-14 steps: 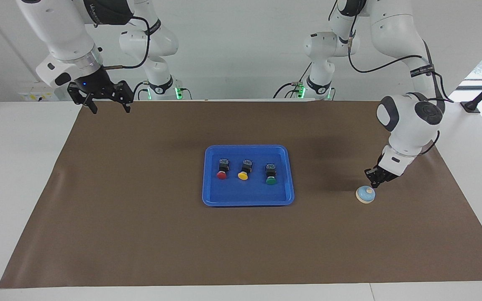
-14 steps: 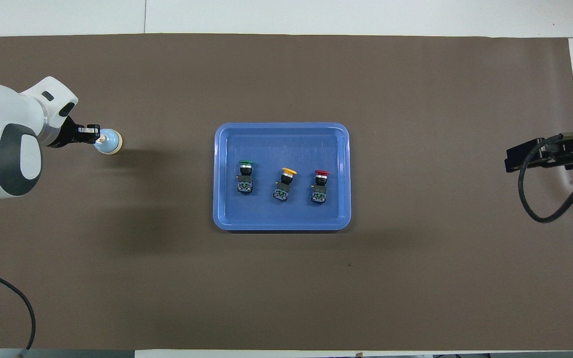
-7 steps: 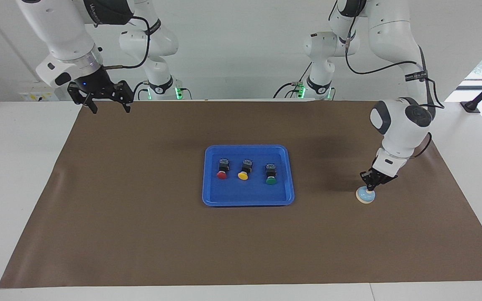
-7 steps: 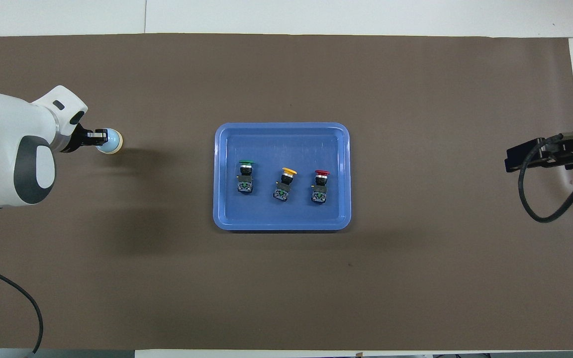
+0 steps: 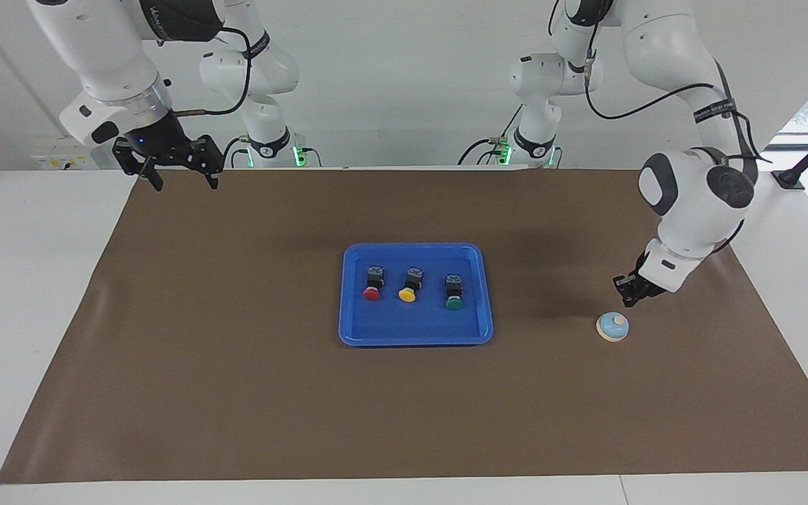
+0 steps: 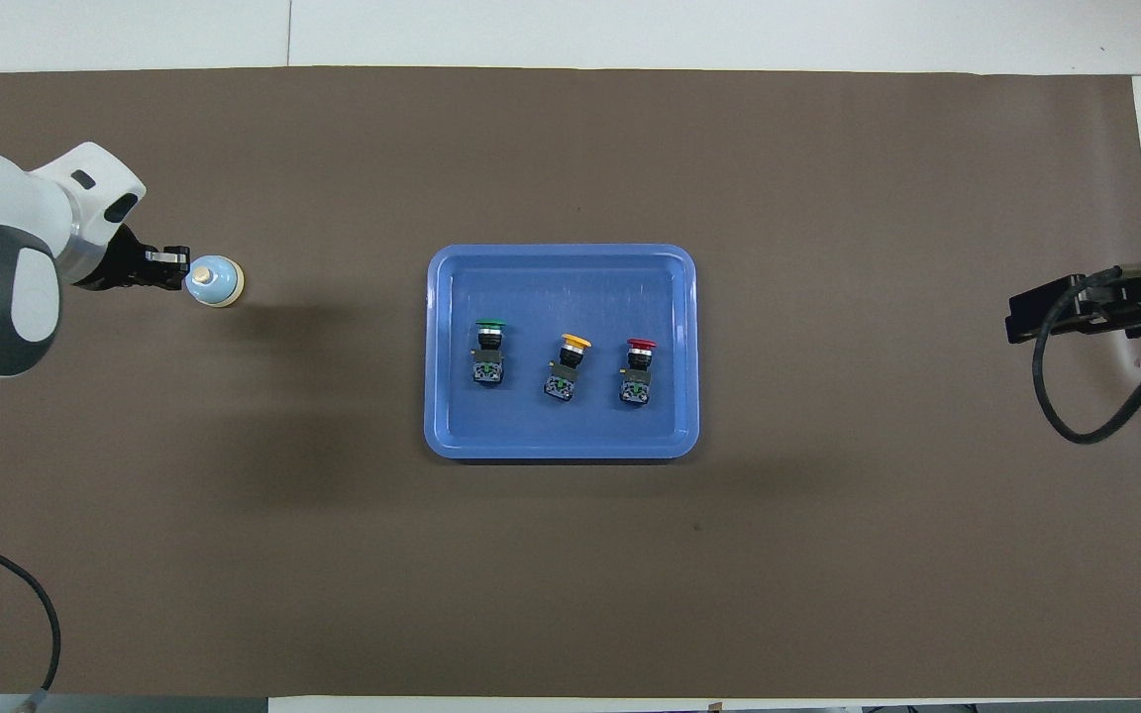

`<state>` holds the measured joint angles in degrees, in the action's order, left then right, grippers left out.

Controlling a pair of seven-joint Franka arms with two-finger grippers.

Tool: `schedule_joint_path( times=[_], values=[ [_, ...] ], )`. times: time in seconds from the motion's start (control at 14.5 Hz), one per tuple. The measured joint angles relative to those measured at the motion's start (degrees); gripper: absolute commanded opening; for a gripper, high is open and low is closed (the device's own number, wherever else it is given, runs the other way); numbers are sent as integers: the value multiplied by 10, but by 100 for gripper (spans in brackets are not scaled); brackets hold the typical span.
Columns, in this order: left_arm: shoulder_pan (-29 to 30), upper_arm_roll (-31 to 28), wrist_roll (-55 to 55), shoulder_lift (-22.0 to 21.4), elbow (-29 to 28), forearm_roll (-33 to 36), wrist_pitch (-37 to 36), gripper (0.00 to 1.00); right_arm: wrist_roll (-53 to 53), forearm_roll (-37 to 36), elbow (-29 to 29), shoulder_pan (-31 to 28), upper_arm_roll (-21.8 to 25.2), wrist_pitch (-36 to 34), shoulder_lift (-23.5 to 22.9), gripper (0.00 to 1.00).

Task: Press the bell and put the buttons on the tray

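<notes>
The bench is smooth white, covered by a matt brown paper-like sheet with a slight crease at one edge, on which rest a glossy blue plastic tray, 3 buttons with glossy caps and black plastic bodies, and a smooth bell.

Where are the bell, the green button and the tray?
bell [image 5: 613, 325], facing view, on its light blue dome.
green button [image 5: 454, 304], facing view, on its round cap.
tray [image 6: 563, 260], overhead view, on bare floor near its rim farthest from the robots.
</notes>
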<state>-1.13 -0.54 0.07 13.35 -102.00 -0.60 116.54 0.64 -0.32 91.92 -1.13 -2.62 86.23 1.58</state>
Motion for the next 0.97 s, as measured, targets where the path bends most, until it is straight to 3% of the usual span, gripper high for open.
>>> schedule_joint_path(
  times=[0.07, 0.55, 0.69, 0.97],
  values=[
    [0, 0, 0, -22, 11, 0, -31, 100, 0, 0, 0, 0, 0, 0, 0, 100],
    [-1, 2, -2, -181, 16, 0, -179, 100, 0, 0, 0, 0, 0, 0, 0, 100],
    [-1, 4, -2, -194, 13, 0, -185, 100, 0, 0, 0, 0, 0, 0, 0, 100],
    [-2, 6, -2, -174, 23, 0, -201, 100, 0, 0, 0, 0, 0, 0, 0, 100]
  ],
)
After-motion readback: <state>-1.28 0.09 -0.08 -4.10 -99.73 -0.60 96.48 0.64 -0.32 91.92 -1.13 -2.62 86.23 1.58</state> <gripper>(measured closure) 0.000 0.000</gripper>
